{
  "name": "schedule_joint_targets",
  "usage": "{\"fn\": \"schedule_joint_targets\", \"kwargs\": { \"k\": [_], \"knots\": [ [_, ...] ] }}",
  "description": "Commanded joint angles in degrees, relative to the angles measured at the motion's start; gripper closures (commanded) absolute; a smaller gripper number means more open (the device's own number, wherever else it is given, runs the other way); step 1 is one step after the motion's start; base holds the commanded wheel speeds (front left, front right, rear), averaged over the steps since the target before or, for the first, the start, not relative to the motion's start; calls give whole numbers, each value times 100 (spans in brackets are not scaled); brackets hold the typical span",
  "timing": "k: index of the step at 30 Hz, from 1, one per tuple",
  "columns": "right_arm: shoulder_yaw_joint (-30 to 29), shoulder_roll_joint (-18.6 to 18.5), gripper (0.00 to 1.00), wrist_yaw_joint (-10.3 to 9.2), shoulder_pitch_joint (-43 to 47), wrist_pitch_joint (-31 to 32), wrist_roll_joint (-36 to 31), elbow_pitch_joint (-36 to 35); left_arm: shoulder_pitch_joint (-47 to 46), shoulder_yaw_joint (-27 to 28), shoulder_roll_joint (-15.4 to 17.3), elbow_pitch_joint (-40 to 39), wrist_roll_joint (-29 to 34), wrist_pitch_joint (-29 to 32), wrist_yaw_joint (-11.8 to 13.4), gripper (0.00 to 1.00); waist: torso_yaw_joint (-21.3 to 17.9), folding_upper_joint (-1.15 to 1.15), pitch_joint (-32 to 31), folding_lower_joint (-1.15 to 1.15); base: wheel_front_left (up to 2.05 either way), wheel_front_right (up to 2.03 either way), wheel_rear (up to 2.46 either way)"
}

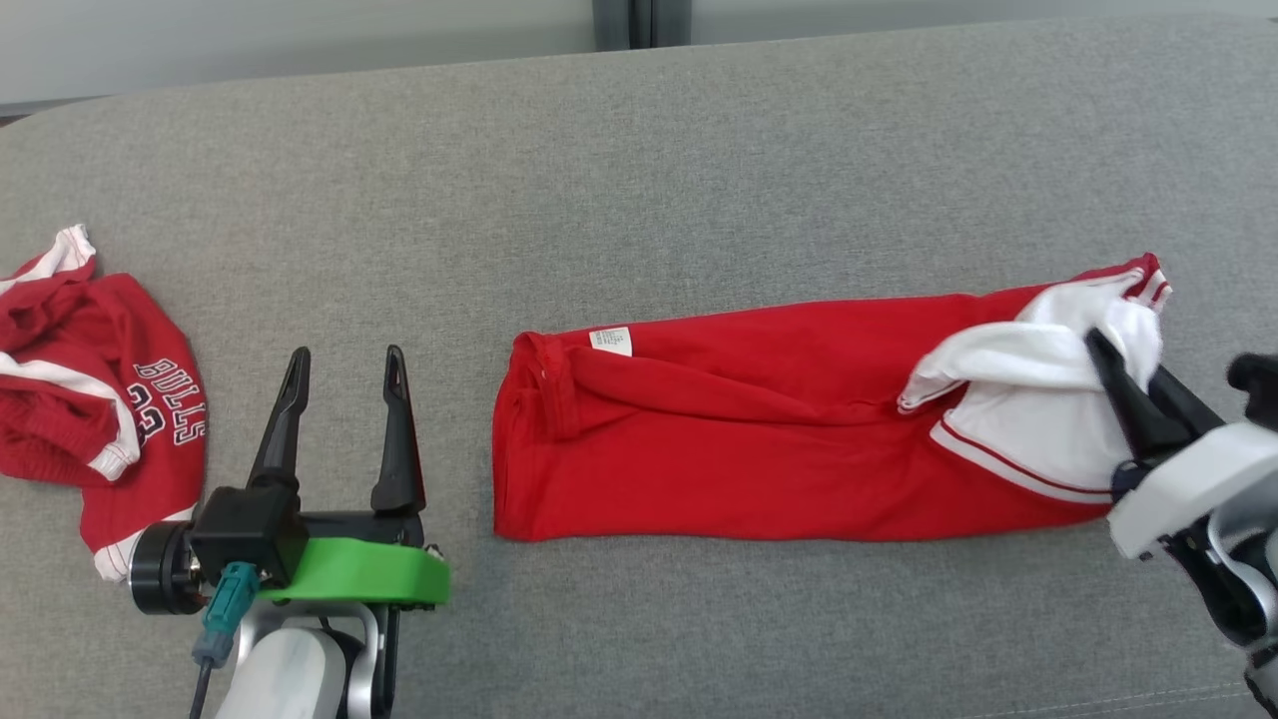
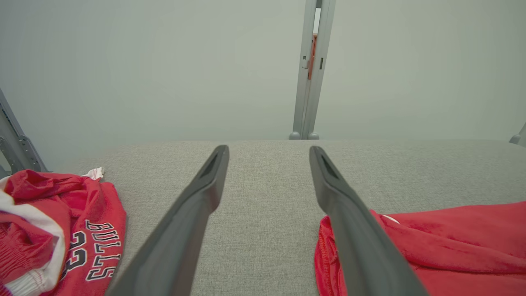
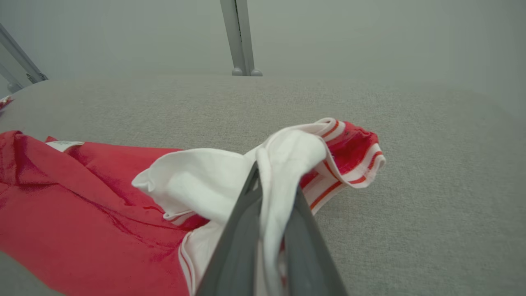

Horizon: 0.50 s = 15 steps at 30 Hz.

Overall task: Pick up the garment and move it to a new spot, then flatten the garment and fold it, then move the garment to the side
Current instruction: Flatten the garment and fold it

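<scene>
The red garment (image 1: 759, 449) lies flat in a long shape across the middle and right of the grey counter (image 1: 699, 180). It looks soft and a bit fuzzy, with some folds and a thick seam at its left end. I can see a small white tag (image 1: 610, 341) on its far edge near that end. At the right end the cloth turns white, with thin red stripes along the trim, and this part is bunched up. My right tool (image 1: 1128, 359) is there, its two long dark fingers pressed almost together, pinching a fold of the white cloth. In the right wrist view the white cloth is squeezed in the thin gap between the fingers and puffs out over their tips. My left tool (image 1: 346, 352) is near the garment's left end but apart from it, its two fingers spread wide with only bare counter between them. A bright green piece (image 1: 359, 574), smooth and hard, sits at the base of that tool. Past it, at the left edge of the counter, a second red shirt (image 1: 100, 399) lies in a crumpled heap, with white bands and the word BULLS in white letters with dark edges. The counter is covered in rough grey woven cloth, and its far left corner looks rounded. Behind it is a plain pale wall (image 2: 123, 61) with a thin grey metal post (image 2: 310, 70) standing up.
</scene>
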Motion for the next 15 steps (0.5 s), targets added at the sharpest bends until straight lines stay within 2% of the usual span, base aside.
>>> {"fn": "schedule_joint_targets", "kwargs": {
  "k": [1, 4, 8, 10, 11, 15],
  "knots": [
    [62, 84, 100, -6, -185, 166, -101, -262, 70, 24, 14, 4, -16, -18, -28, 0, -54, 0, -63, 0, 0, 0, 0],
    [387, 416, 100, -6, -468, 673, -211, -797, 50, 7, 19, 17, -12, -18, -33, 0, -46, 0, -86, 0, 0, 0, 0],
    [941, 1056, 100, -5, -847, 1078, -133, -998, -70, -73, -23, 62, 13, -18, -69, 0, 84, 0, -70, 0, 0, 0, 0],
    [1230, 1439, 100, -5, -998, 1158, -103, -872, -140, -117, -52, 77, 32, -17, -98, 0, 186, 0, -33, 0, 0, 0, 0],
    [1470, 1811, 100, -4, -1154, 1156, -47, -668, -189, -138, -81, 86, 43, -17, -104, 0, 284, 0, 24, 0, 0, 0, 0],
    [1926, 2368, 100, -4, -1460, 1058, 24, -31, -301, -195, -177, 134, 66, -17, -148, 0, 498, 0, 150, 0, 0, 0, 0]
  ]
}}
